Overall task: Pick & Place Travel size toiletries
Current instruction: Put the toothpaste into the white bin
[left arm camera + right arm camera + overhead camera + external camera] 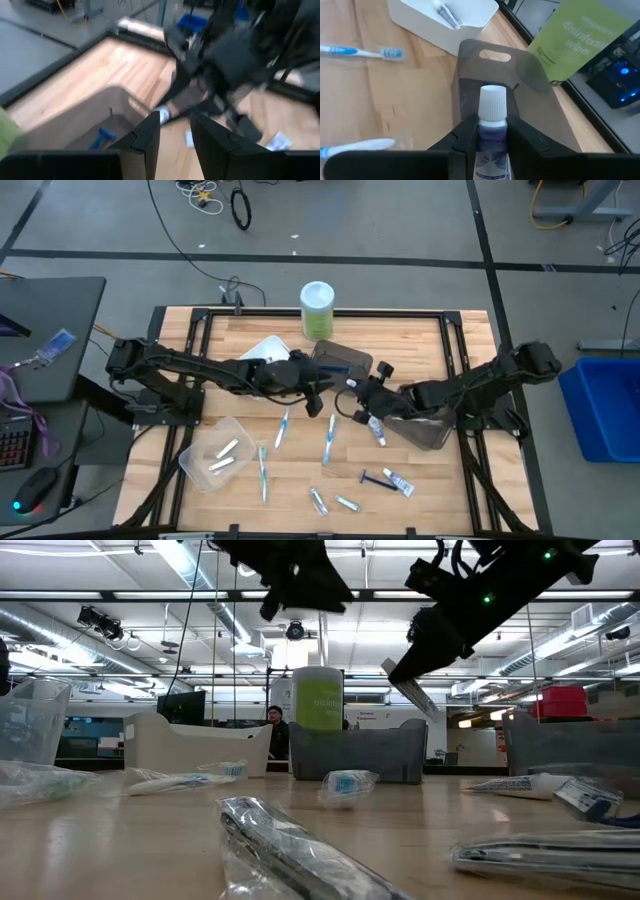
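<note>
Clear bin [212,456], table's left front: two tubes [223,457] inside. White bin [268,347] mostly hidden under left arm. Left gripper [322,402] raised mid-table beside the dark bin [340,360]; fingers [150,137] parted a little, nothing between them; its view ahead is blurred. Toothbrushes [329,439] on the wood below. Canister [317,309] upright at back edge. Right gripper [492,142] raised over the dark bin's near rim, clamped on a white-capped tube [491,131], cap pointing forward; lower body cut off. Razor [371,478], more tubes [399,483] lie near front. Second dark bin [432,430] under right arm, partly hidden.
</note>
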You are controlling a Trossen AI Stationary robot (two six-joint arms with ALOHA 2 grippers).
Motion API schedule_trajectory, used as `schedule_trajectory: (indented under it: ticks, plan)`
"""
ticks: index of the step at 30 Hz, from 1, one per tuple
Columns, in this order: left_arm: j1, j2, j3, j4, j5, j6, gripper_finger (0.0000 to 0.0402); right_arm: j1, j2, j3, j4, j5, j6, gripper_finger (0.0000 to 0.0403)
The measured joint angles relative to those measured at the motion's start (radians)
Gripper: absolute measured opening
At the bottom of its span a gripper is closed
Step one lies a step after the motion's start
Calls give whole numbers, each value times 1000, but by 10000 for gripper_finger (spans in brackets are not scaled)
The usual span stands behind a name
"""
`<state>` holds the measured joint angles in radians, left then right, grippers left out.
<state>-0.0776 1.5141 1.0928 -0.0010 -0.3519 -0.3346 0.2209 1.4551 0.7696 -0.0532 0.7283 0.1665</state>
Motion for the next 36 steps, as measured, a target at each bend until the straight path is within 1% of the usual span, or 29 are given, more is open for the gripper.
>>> schedule_trajectory:
  ticks: [4,8,11,18,23,31,36]
  plan:
    - [2,96,0,49,-4,-24,116,-16,0,0,16,-6,-35,92]
    - [14,159,-1,111,-16,-44,117,-19,0,0,13,-6,-82,94]
    - [29,173,3,165,-5,-81,125,-19,0,0,16,-7,-124,94]
    - [55,175,0,153,-2,-156,150,-20,0,0,140,-6,-240,98]
    - [54,173,0,177,4,-157,153,-20,0,-2,186,-25,-295,97]
    - [55,174,0,193,8,-160,153,-31,0,-2,221,-34,-320,97]
    - [53,174,0,213,5,-151,153,-46,0,0,215,-38,-304,92]
